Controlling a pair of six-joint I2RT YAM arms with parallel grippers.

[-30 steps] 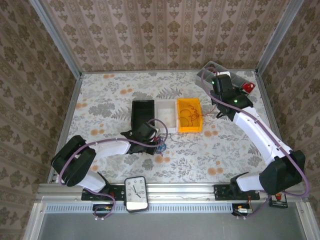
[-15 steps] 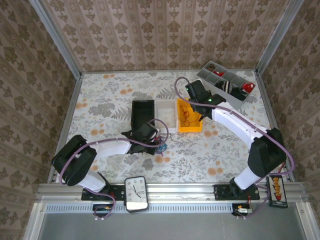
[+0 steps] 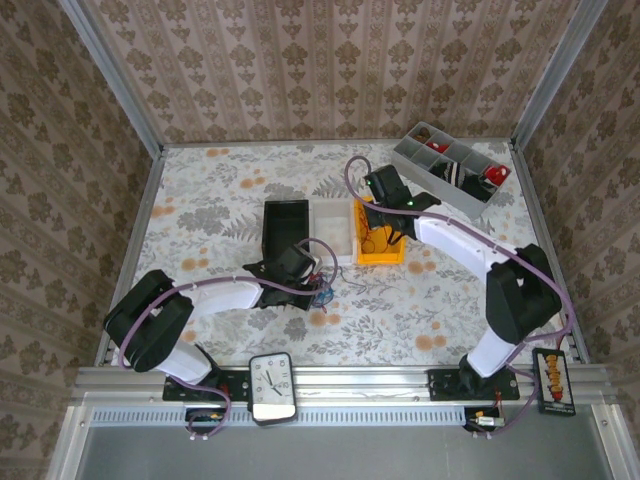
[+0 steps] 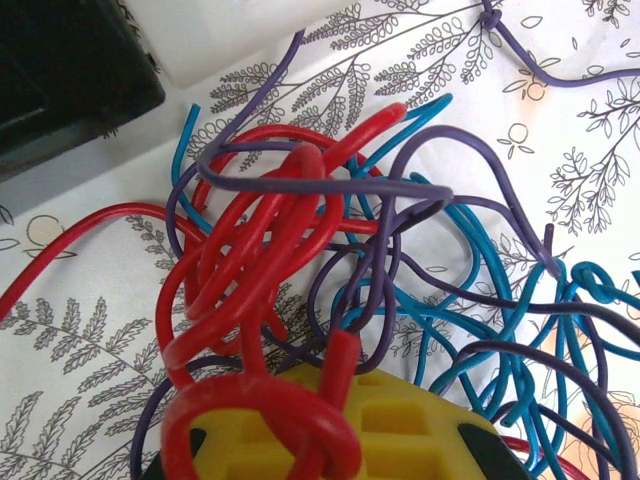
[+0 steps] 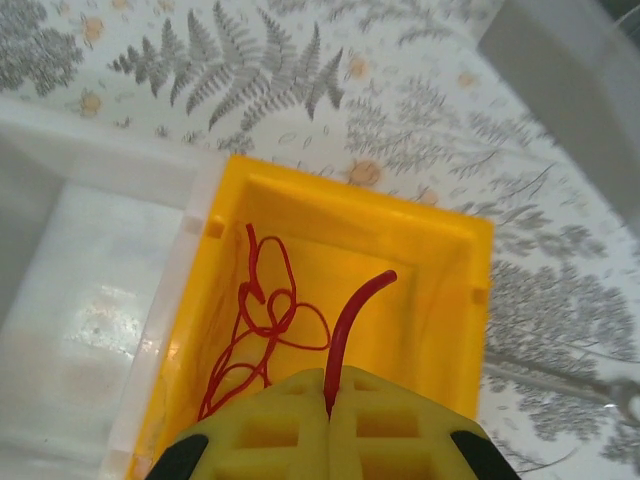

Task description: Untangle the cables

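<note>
the left gripper (image 4: pixel 345 400) is seen pressed together, clamped on the red cable (image 4: pixel 250 240), one end of which sticks up from between the yellow pads while a loop is knotted across their front. just ahead of the fingertips, this cable is wound into a clump with the blue cable (image 4: pixel 490 260) and the dark purple cable (image 4: pixel 400 188), all lying on the patterned table (image 4: pixel 60 330). beyond the clump, up and to the left, a black bin (image 4: pixel 60 70) is found. the right gripper (image 5: pixel 328 400) is likewise closed, a short red cable (image 5: pixel 350 310) being pinched between its fingers. directly below and ahead of it the yellow bin (image 5: pixel 470 240) is placed, with a thin red wire (image 5: pixel 265 320) coiled inside. a white bin (image 5: pixel 80 300) is set against its left side.
</note>
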